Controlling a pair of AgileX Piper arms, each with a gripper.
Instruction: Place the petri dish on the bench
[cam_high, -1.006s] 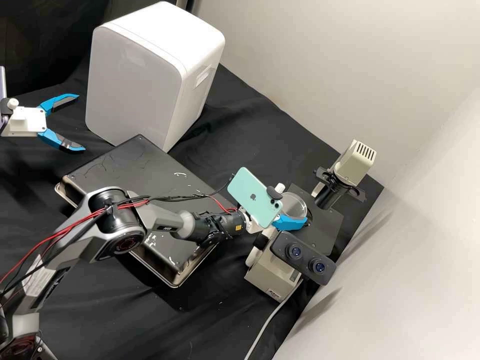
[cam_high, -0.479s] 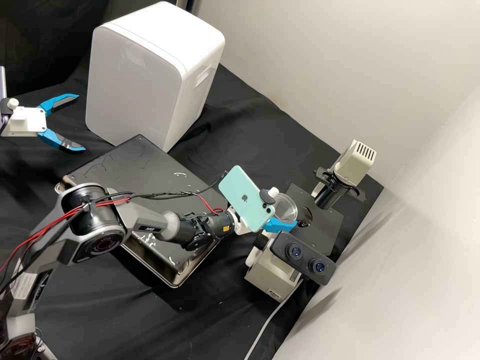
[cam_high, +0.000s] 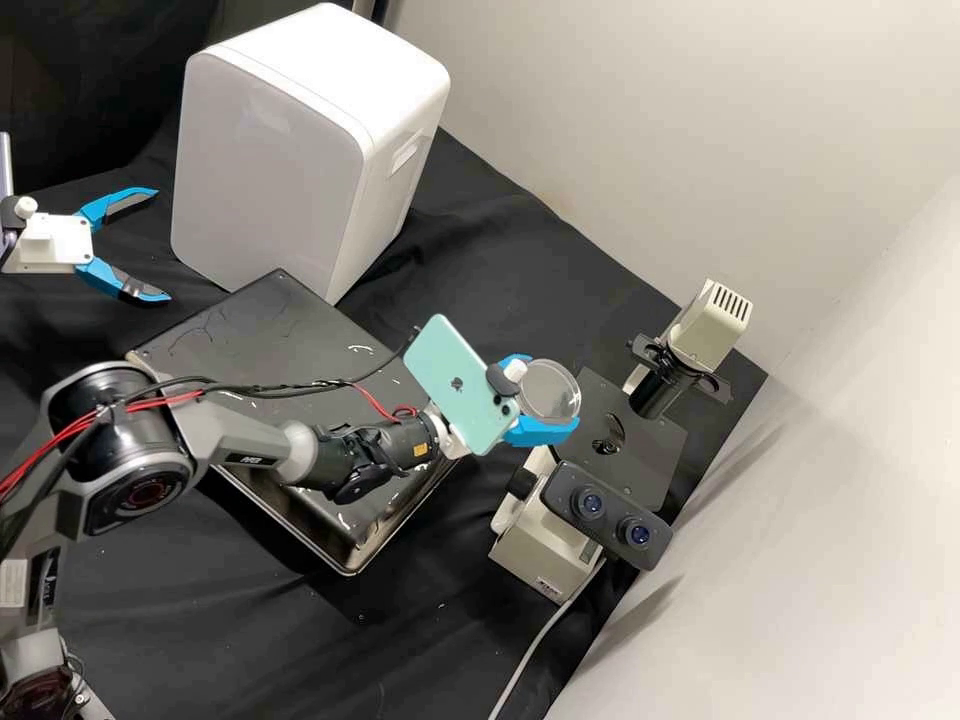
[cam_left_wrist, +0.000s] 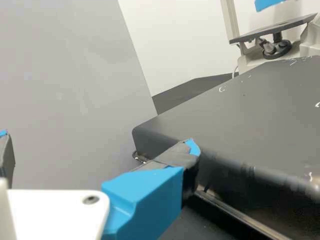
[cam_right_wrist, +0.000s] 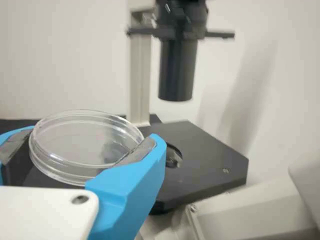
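Petri dish (cam_right_wrist: 85, 142) clamped between jaws of right gripper (cam_right_wrist: 80, 150) — near microscope stage (cam_right_wrist: 207, 167).

I can't read any print: the marks on the arm (cam_high: 245, 458) and microscope base (cam_high: 545, 562) are too small

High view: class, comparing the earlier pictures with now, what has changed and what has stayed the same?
The right tool, shut on the petri dish, has pulled back off the microscope stage, upward and toward the tray. The left tool, the microscope, the tray and the white box stayed put.
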